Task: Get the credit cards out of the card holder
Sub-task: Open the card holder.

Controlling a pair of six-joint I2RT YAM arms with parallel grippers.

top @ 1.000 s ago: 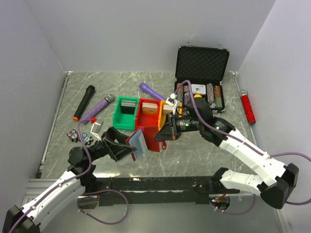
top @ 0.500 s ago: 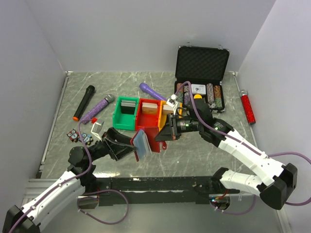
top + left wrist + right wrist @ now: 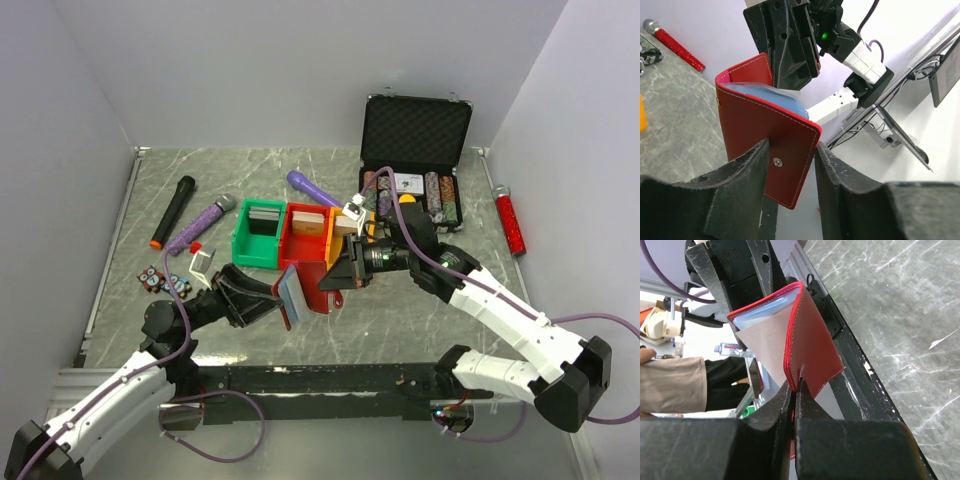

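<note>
**One card holder, two claws on it**

One dark-red card holder [image 3: 312,288] hangs above the table [image 3: 390,312], a little toward 6 o'clock from the table's middle, opened like a book between the two arms.

The right claw [image 3: 336,279] comes in from 3 o'clock and is pinched tight on the edge of one red flap. In the right wrist view its two fingers [image 3: 777,410] meet on the stitched rim.

The left claw [image 3: 272,302] comes in from 8 o'clock, half spread. Its two fingers [image 3: 747,170] straddle the other flap, the one with the single snap stud. I cannot tell whether they press it.

Pale blue sleeves show between the flaps. How many cards sit in them I cannot count.

Three bins stand in one row just at 12 o'clock of the holder:
- one green [image 3: 243,250]
- one red [image 3: 291,238]
- one yellow [image 3: 333,243]

One black case [image 3: 415,128] of poker chips stands open at 1 o'clock.

Two microphones lie at 10 o'clock, one black [image 3: 172,212] and one purple [image 3: 200,225]. One red glitter microphone [image 3: 510,222] lies at 3 o'clock by the wall. One more purple stick [image 3: 312,187] lies at 12 o'clock, behind the bins.
</note>
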